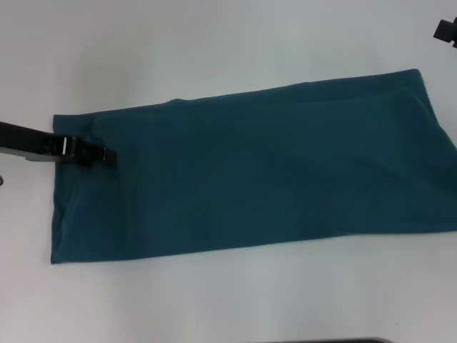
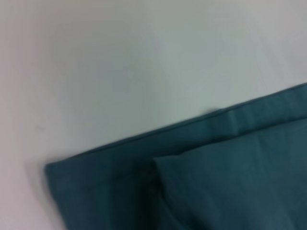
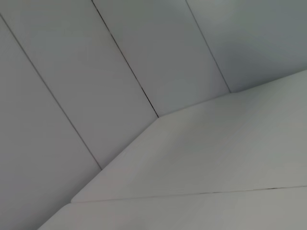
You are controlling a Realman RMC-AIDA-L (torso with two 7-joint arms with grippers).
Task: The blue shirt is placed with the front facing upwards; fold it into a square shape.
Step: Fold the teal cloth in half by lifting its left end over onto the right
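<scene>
Now my left gripper [image 1: 107, 155] sits over the blue shirt [image 1: 271, 171], grip unreadable; a shallow pinch could drop layers.

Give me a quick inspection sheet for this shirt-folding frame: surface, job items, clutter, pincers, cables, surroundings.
Surface: white table, bare around the cloth.
Job's things: blue shirt already folded into a long band lying flat; no lettering or collar showing.
Clutter: nothing seen.
Pincers: left pincer over the shirt's left end; right pincer at the far right edge, off the cloth.
Cables: nothing seen.
Surroundings: right wrist view shows only pale panels.
</scene>
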